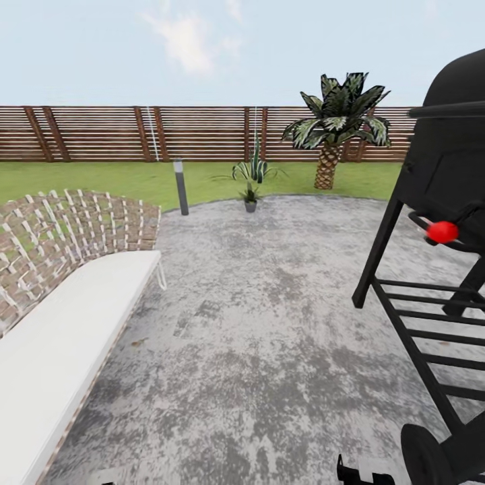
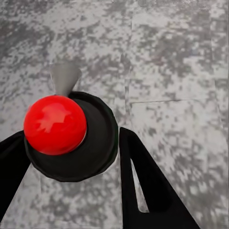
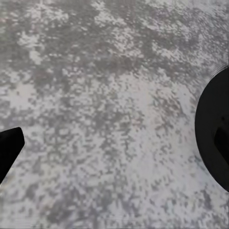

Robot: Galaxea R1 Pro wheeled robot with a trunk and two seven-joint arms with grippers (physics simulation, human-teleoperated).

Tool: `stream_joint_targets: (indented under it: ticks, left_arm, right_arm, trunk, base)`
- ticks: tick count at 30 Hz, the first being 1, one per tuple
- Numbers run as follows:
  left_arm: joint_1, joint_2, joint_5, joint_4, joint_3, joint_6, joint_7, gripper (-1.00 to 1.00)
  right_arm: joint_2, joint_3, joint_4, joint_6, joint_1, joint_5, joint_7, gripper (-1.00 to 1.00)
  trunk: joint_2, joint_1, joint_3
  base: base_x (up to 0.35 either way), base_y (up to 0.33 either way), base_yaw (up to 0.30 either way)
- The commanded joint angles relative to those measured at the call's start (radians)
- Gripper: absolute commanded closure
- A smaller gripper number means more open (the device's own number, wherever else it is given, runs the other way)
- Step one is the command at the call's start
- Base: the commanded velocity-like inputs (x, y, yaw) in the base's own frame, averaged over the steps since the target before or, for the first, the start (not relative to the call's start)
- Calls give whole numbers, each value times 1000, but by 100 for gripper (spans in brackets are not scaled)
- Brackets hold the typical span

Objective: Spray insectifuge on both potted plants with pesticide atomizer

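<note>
1. In the left wrist view, the left gripper is seen with its two black fingers spread to either side of a black rounded body topped by a glossy red ball; this object is taken to be the pesticide atomizer, and it sits between the fingers, clasped there. A small grey cone (apparently a nozzle) projects from beyond the ball.
2. In the right wrist view, both black fingertips of the right gripper are visible, one at each side edge of the picture, so it is wide open. Nothing is seen in its grasp; a black rounded form is cut off at the right edge.
3. Beneath both grippers a mottled grey paved patio is shown.
4. In the head view, a woven brown lounger with a white cushion is placed on the left, and a black barbecue grill bearing a red knob stands on the right.
5. At the patio's far rim one potted plant is found: a low rosette of pointed leaves in a small grey pot, well apart from both grippers. Near it stands a grey bollard lamp.
6. Beyond, on the green lawn of the garden, a larger striped-leaf plant and a palm are set before a brown slatted fence.
</note>
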Motion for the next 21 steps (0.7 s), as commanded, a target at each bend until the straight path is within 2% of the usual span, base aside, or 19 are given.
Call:
stream_joint_targets:
  ticks: [1, 21]
  left_arm:
    - [-1, 0, 10, 1, -8, -3, -2, 100]
    - [-1, 0, 10, 2, -8, -3, -2, 100]
  right_arm:
    - [0, -6, 1, -2, -1, 11, -5, -100]
    - [0, -5, 2, -2, -1, 11, -5, -100]
  trunk:
    - [0, 0, -1]
    - [0, 0, -1]
  base:
    - [340, 0, 0]
    - [339, 0, 0]
